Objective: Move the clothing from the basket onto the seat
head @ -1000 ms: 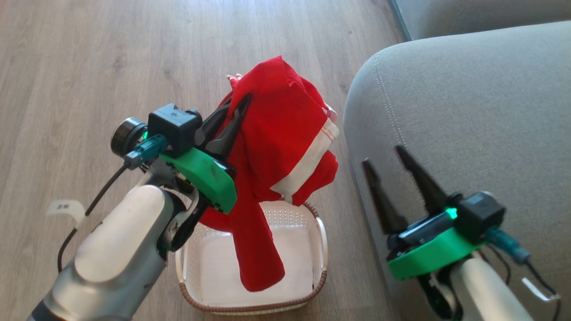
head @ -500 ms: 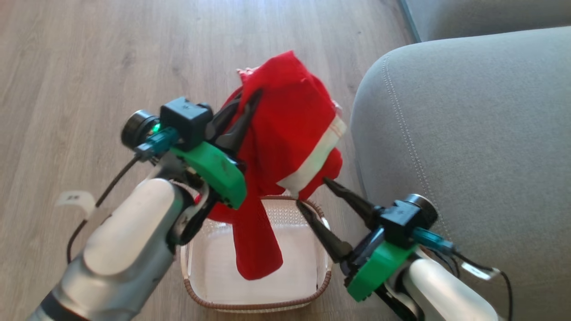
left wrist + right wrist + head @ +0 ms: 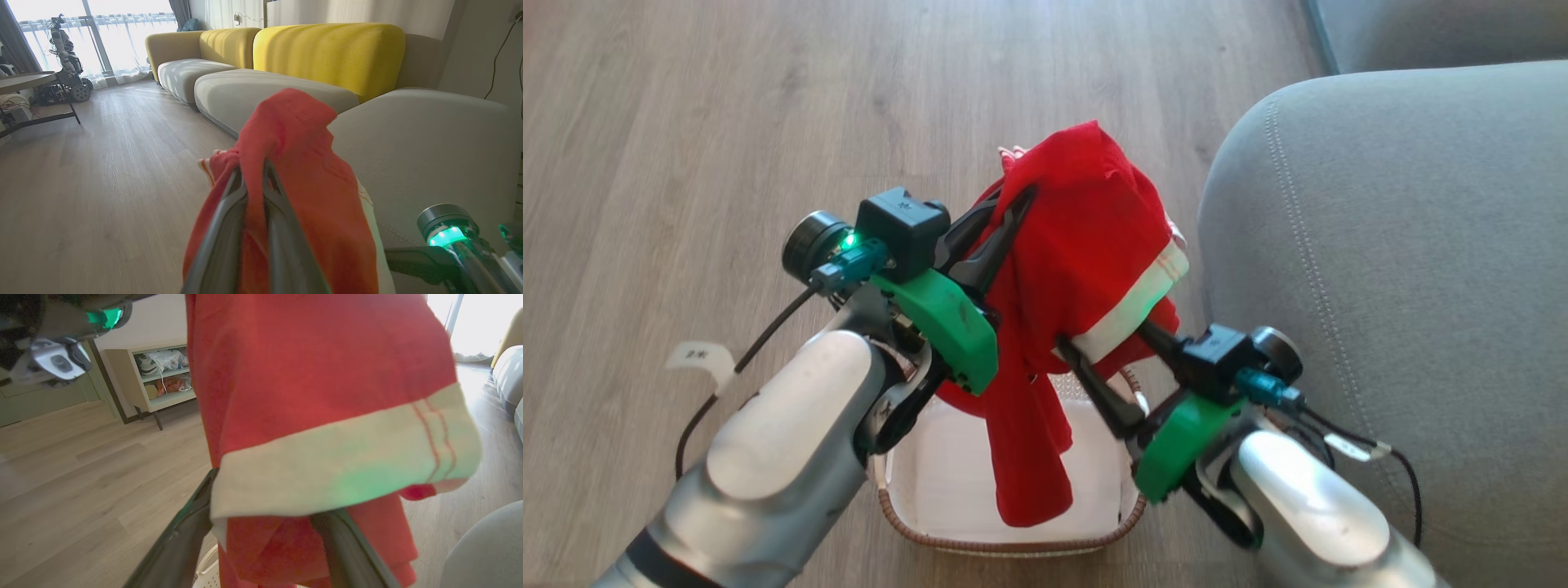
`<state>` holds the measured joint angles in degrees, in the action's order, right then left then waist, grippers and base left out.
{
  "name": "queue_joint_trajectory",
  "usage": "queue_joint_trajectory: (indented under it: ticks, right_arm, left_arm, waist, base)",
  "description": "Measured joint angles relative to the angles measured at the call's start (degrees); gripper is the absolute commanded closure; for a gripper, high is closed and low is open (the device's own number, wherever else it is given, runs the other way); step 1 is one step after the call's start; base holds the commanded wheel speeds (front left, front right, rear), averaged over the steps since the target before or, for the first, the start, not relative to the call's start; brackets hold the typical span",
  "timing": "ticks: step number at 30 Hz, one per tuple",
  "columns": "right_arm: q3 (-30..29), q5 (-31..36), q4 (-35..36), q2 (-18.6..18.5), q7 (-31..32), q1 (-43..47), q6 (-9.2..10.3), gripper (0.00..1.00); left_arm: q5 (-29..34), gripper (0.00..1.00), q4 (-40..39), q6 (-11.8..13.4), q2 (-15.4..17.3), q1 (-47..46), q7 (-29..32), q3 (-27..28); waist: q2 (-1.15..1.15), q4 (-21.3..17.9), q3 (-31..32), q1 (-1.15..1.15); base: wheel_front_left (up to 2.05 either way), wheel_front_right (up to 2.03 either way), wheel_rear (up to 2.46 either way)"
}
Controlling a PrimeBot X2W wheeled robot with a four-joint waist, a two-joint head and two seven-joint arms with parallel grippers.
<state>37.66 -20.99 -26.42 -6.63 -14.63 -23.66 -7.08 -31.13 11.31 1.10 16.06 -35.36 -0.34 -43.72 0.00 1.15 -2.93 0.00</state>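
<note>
The clothing (image 3: pixel 1094 253) is a bright red garment with a white stripe hem, hanging above the white basket (image 3: pixel 1013 545); its lowest end dangles into the basket. My left gripper (image 3: pixel 1015 198) is shut on the garment's upper fold, seen close in the left wrist view (image 3: pixel 254 175) with red cloth (image 3: pixel 302 163) draped over the fingers. My right gripper (image 3: pixel 1098 333) is open, its fingers on either side of the white-striped hem (image 3: pixel 327 465). The grey seat (image 3: pixel 1405 245) lies right of the basket.
Wood floor (image 3: pixel 727 122) surrounds the basket. A second grey cushion (image 3: pixel 1421 33) lies beyond the seat, with yellow backrests (image 3: pixel 327 53) behind. A shelf unit (image 3: pixel 163 375), a low table (image 3: pixel 24 79) and another robot (image 3: pixel 65 45) stand farther off.
My right gripper has swung left from over the seat to the hanging garment, its open fingers now straddling the striped hem. The left gripper keeps its hold. The head camera shifted.
</note>
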Motion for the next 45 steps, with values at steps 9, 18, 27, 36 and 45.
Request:
queue_joint_trajectory:
  ticks: [9, 18, 27, 36, 45]
  right_arm:
    - [-3.7, 2.5, -3.3, 2.0, 0.0, -3.9, 0.00, 0.00]
    - [-2.8, 1.6, -5.4, 2.6, 0.0, -5.4, 0.00, 1.00]
    - [-5.8, 0.7, -0.2, 2.5, 0.0, -5.4, 0.00, 1.00]
    - [-10.2, 1.4, 9.1, -0.9, 0.0, 0.0, 0.00, 1.00]
    - [-14.8, 1.8, 14.5, -3.0, 0.0, 2.9, 0.00, 1.00]
  left_arm:
    - [-0.4, 1.00, 1.8, -0.2, -1.4, -1.0, -0.8, -0.4]
    - [-1.0, 1.00, 2.3, -0.2, -1.6, -1.0, -1.3, -0.5]
    - [-1.6, 1.00, 4.0, 0.0, -1.2, -0.7, -2.4, -0.4]
    - [-2.7, 0.00, 4.4, 0.7, -0.5, 1.0, -3.1, -0.2]
    - [-3.2, 0.00, 3.7, 1.0, 0.2, 1.9, -3.3, -0.2]
  waist:
    - [0.00, 2.2, -1.0, 0.00]
    - [0.00, 3.5, -0.7, 0.00]
    - [0.00, 2.9, -0.1, 0.00]
    - [0.00, 2.1, 0.9, 0.00]
    - [0.00, 0.6, 1.8, 0.00]
  base:
    - [0.00, 0.00, 0.00]
    - [0.00, 0.00, 0.00]
    - [0.00, 0.00, 0.00]
    - [0.00, 0.00, 0.00]
    - [0.00, 0.00, 0.00]
